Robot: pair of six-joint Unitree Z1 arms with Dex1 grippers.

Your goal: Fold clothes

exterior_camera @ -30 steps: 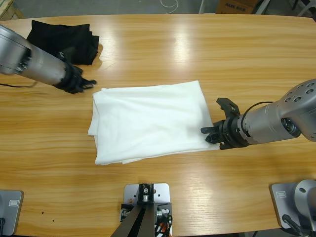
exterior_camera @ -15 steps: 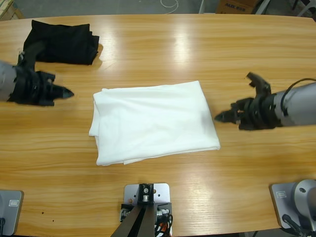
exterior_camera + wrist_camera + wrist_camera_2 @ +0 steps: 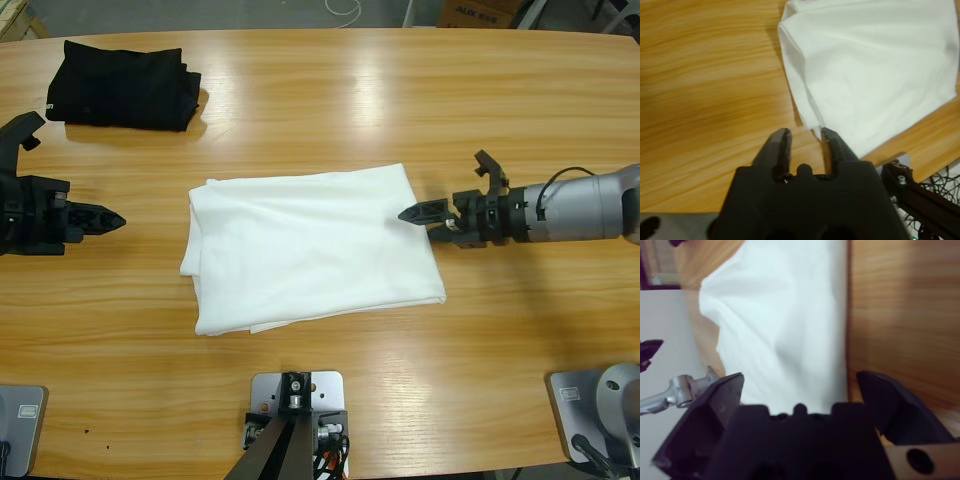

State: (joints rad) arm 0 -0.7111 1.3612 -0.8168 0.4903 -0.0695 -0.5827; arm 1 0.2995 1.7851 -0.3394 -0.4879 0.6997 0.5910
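Left gripper [image 3: 112, 219]: jaws a narrow gap apart, empty, left of the shirt.
Right gripper [image 3: 412, 213]: jaws spread wide, seemingly empty, tip at the shirt's right edge.
White T-shirt [image 3: 310, 245]: folded, mid-table.
Black garment [image 3: 122, 84]: far-left corner.

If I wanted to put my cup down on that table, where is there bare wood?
The far right stretch of table, beyond the white T-shirt and right gripper, is bare. So is the near strip in front of the shirt. It is tighter far left, between the black garment and left gripper.
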